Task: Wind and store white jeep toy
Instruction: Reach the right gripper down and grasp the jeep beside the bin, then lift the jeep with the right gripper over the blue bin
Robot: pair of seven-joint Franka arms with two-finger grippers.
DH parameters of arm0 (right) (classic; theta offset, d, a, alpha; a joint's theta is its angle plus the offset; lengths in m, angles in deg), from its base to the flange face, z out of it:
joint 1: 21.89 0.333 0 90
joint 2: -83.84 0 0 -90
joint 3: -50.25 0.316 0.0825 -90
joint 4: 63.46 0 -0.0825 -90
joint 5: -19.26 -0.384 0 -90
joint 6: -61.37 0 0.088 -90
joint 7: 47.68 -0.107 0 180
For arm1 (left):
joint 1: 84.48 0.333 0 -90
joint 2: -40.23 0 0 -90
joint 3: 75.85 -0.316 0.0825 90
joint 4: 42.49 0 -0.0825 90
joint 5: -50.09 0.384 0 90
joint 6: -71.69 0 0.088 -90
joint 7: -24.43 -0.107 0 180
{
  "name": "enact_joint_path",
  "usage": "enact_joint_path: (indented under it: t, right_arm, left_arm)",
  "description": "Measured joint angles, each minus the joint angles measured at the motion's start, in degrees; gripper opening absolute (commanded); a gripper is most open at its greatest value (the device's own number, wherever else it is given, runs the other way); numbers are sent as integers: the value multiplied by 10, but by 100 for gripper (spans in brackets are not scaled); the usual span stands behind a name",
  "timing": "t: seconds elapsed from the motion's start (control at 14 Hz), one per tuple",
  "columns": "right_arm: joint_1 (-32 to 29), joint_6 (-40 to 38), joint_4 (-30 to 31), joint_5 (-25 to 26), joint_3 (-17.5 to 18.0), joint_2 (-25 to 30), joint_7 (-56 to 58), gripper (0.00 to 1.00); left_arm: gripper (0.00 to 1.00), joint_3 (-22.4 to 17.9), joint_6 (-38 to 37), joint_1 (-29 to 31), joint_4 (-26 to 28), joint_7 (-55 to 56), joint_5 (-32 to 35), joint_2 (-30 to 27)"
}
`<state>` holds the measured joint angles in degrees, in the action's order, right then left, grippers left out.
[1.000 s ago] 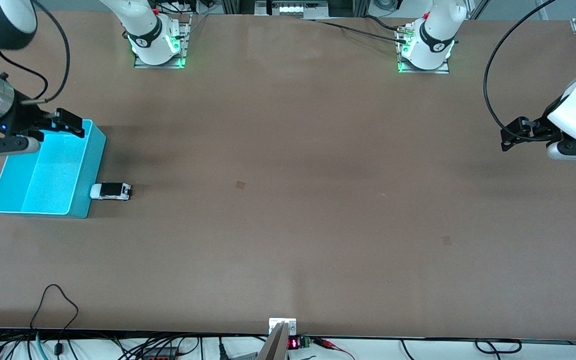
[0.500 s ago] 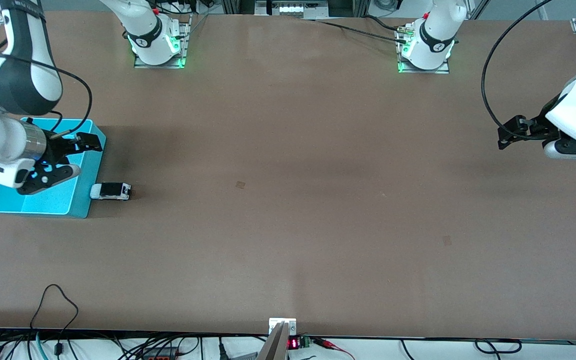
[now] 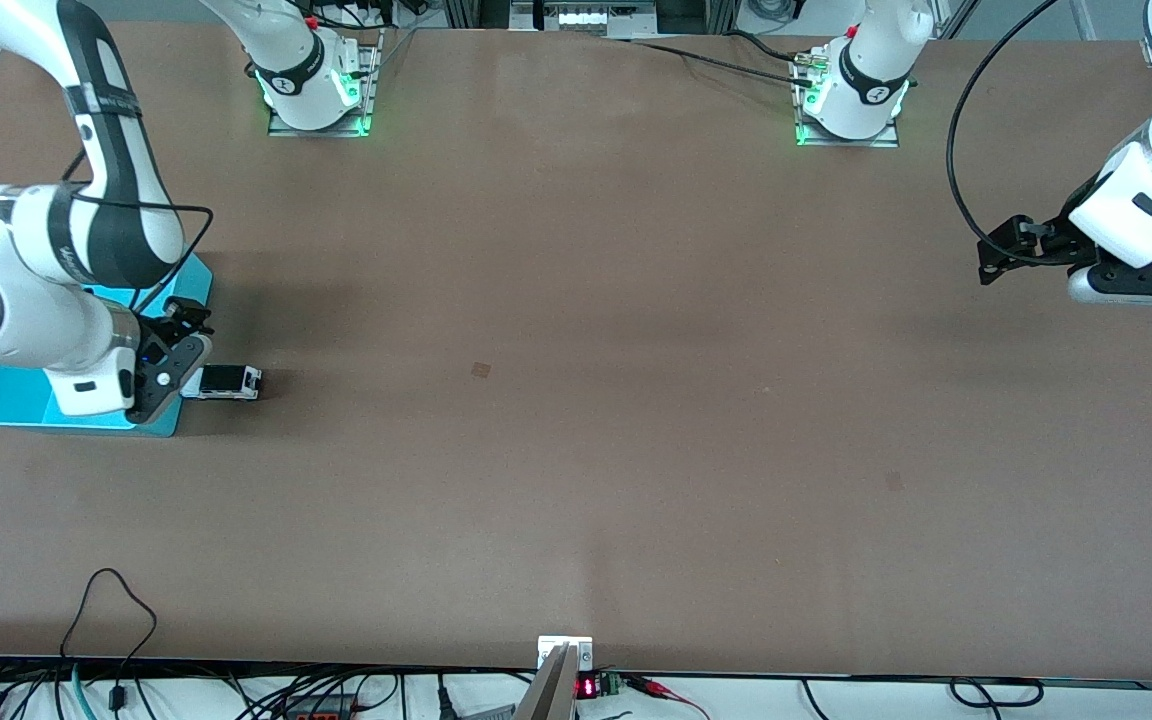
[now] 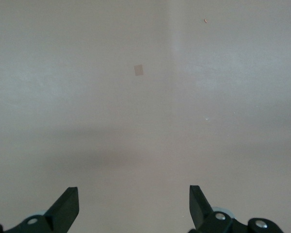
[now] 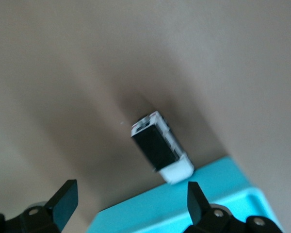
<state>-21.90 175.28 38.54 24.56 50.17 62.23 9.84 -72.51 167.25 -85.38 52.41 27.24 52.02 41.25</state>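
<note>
Here: white jeep toy (image 3: 224,381) on table (image 3: 576,450), just beside cyan bin (image 3: 6,408), at bin's wall toward left arm's end. Right gripper (image 5: 128,206) over bin's rim by jeep, fingers spread wide, holding nothing. Left gripper (image 4: 134,208) well apart from bin, over bare table, fingers spread, empty; arm waits.
</note>
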Motion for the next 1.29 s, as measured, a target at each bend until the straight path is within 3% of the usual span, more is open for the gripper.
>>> enact_joint_path:
  t: [0.29,0.57,1.29]
  right_arm:
    - [-14,107,50,2,-1,-21,133,100]
    - [-33,201,109,2,-1,-31,176,100]
    - [-42,291,164,2,-1,-44,201,99]
  left_arm:
    - [100,0,-1,0,-2,1,0,0]
    - [100,0,-3,0,-2,1,0,0]
    - [100,26,-9,-1,-16,2,0,0]
